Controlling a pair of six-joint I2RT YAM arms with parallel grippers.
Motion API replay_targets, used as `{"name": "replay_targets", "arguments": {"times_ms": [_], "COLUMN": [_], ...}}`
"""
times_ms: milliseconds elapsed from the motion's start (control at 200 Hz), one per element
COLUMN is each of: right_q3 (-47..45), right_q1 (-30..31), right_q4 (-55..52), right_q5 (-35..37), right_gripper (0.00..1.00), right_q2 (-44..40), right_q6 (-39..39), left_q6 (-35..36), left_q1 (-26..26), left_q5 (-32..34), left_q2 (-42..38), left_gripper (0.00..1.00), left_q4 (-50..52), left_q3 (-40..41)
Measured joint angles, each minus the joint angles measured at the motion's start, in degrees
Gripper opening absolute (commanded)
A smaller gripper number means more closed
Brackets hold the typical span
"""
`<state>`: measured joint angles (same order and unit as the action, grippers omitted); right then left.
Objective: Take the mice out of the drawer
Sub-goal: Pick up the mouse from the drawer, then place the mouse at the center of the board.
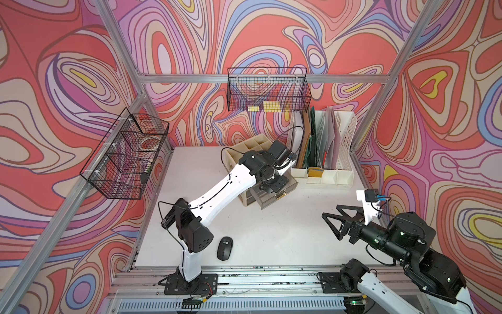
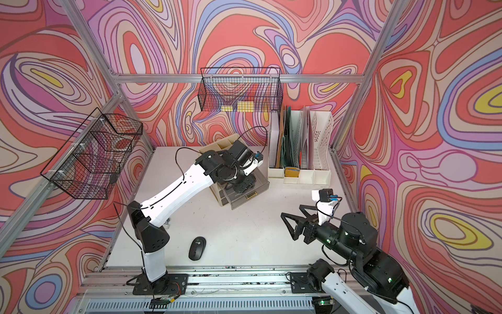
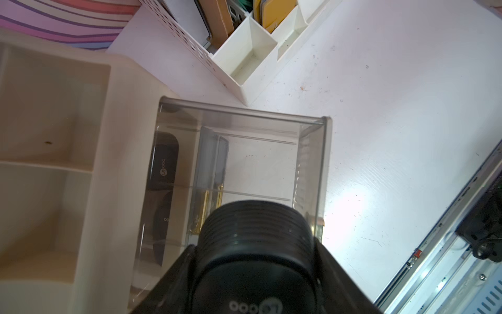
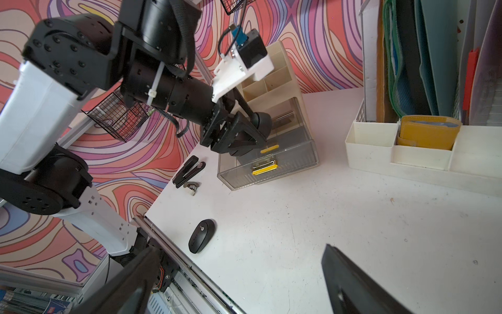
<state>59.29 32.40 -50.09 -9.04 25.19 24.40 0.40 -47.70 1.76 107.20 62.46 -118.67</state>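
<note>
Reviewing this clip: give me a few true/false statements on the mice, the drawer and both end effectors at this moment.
1. The left end effector grips a black mouse above the drawer. True.
2. The drawer is shut. False: it is pulled out.
3. The right arm holds a mouse. False: the right end effector is open and empty.
4. A second mouse lies on the table near its front edge. True.
5. A stapler lies in the drawer. False: the stapler lies on the table, outside it.
</note>
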Motion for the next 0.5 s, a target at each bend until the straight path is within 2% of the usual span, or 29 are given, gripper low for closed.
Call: {"name": "replay_targets", "arguments": {"times_ms": [205, 501], "right_q3": [0.0, 0.6], "right_q1": [0.0, 0.0], "right_q4": [0.4, 0.4], "right_q5": [-1.3, -5.4], "right_gripper": [0.98, 0.98], "right_q2": [0.0, 0.7], "right_q6": [0.2, -0.6], "left_q6": [-6.1, -22.7], "left_q1": [-0.8, -3.3], "left_q5": [3.7, 9.8], "left_q2": [-6.6, -19.0], "left_gripper": [0.44, 0.44], "left_q4": [0.2, 2.8], "left_q3": [4.0, 20.2]}}
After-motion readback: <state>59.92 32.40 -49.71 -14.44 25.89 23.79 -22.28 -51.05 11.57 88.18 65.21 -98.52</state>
